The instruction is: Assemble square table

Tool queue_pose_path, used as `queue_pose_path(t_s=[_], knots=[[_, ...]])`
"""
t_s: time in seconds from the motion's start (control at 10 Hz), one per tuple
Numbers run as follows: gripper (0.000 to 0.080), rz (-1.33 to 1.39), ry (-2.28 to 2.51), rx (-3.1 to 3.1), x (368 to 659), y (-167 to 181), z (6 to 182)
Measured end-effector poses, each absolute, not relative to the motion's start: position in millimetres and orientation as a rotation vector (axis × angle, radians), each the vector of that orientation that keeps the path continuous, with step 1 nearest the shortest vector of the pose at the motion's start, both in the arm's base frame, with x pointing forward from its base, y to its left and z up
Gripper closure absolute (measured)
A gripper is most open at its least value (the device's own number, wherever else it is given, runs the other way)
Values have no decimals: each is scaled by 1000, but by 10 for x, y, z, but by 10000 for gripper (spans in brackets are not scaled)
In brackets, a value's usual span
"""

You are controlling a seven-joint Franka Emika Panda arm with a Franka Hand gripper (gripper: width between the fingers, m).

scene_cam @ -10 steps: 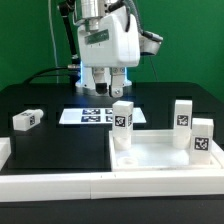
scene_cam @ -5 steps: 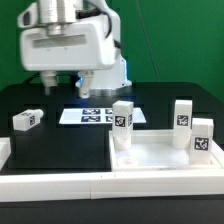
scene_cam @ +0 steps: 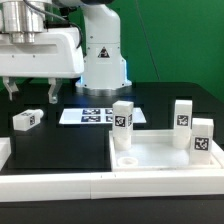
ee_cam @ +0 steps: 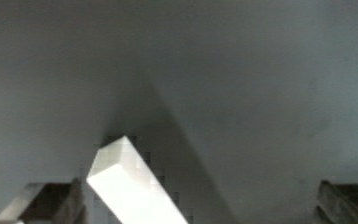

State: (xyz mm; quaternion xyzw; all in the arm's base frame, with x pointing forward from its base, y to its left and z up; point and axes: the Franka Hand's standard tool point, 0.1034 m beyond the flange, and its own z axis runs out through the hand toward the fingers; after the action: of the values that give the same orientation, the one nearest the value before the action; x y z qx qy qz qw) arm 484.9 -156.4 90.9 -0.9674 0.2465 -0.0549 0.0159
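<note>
The gripper (scene_cam: 30, 92) hangs with jaws spread and empty above the loose leg (scene_cam: 27, 120) at the exterior view's left, while the square top (scene_cam: 160, 155) sits near right with three legs upright.

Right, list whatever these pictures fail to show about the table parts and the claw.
- Tabletop: in the exterior view a white bar in front hides its near edge.
- Leg sockets: the three upright legs cover their own joints, so seating can't be judged.
- Claw: the exterior view's left edge and top cut off its body.
- Loose leg: the wrist view's edge crops it and blur hides any tag.
- Tag patterns: too small to read.
</note>
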Motion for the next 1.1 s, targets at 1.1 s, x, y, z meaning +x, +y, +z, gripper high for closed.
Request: queue_pose_path(t_s=[1.1], knots=[[151,974,634,-2599,3853,-2185,415]])
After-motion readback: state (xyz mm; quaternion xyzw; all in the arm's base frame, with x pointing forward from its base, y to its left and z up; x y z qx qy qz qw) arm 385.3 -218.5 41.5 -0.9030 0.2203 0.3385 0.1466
